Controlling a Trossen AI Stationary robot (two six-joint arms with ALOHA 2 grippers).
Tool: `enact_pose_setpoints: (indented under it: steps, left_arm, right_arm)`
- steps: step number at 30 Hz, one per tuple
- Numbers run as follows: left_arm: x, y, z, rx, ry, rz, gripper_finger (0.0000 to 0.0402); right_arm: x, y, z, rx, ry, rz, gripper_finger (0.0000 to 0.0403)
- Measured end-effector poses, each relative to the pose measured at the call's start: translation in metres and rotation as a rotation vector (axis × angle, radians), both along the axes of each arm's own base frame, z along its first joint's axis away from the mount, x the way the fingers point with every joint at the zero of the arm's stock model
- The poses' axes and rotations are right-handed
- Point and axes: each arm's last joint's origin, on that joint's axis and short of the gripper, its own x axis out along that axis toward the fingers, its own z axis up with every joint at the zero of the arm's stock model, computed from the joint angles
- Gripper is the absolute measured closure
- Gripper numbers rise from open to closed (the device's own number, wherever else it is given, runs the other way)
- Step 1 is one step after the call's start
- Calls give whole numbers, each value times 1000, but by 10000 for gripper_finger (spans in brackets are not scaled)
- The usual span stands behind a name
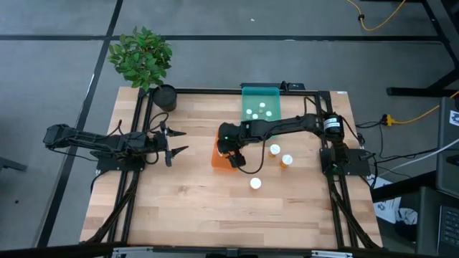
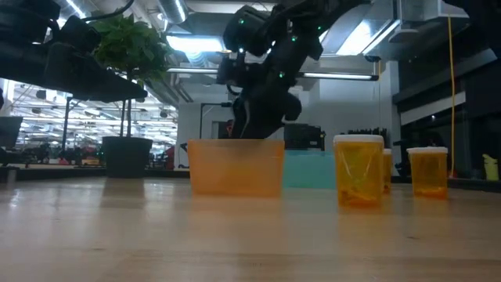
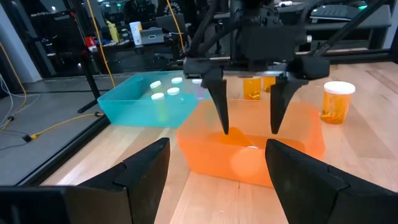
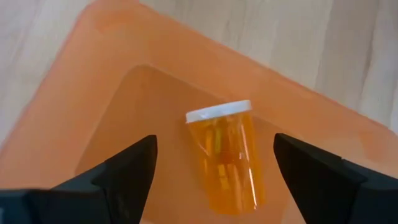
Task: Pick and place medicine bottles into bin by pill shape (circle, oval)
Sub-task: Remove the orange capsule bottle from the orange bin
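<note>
The right gripper [image 3: 249, 99] hangs wide open and empty over the orange bin [image 3: 205, 152]; one medicine bottle [image 4: 227, 155] lies inside, apart from the fingers, its base just inside the picture's edge

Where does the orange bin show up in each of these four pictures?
High view: the orange bin sits mid-table, mostly under the right claw.
Low view: left of centre, on the tabletop, below that claw.
Left wrist view: centre, beside the teal bin.
Right wrist view: fills the picture, an amber bottle lying in it.
Shared landmark: the open right claw above the bin.
</note>
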Motion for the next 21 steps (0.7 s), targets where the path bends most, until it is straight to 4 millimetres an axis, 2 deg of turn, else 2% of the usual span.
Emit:
enact_pose_setpoints:
  steps: [9,21]
  left_arm:
    - [0,0,0,0,1,0,145]
    - [0,0,0,0,0,0,145]
  right_arm:
    - [7,4,-32,-4,62,28,80]
    - [13,6,-21,-22,67,54,80]
